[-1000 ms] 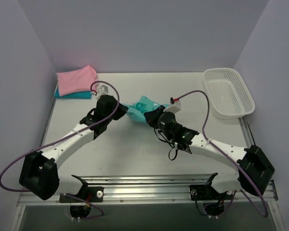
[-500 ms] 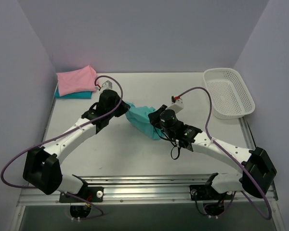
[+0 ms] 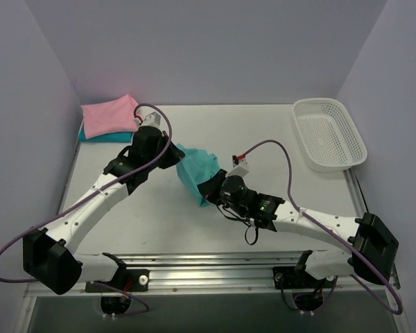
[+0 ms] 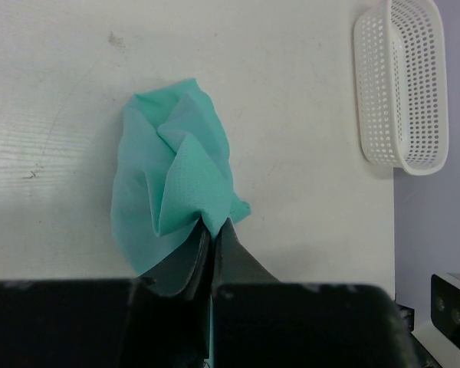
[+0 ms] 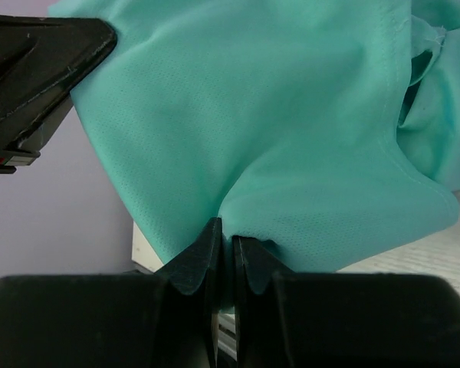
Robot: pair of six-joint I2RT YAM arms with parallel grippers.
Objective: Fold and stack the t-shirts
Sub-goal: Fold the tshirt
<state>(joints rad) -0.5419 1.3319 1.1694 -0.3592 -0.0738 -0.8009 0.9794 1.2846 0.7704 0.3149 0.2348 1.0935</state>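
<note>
Both the left fingers [image 4: 190, 264] and the right fingers [image 5: 193, 259] are closed on the cloth of the teal-green t-shirt [image 3: 196, 168], which spreads between the two pairs, while the pink t-shirt [image 3: 109, 114] lies off to the left of the left fingers.

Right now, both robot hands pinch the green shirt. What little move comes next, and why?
Probably spread the left gripper and right gripper apart, since both are shut on the teal-green t-shirt and it is bunched between them; stretching it should flatten it for folding.
</note>
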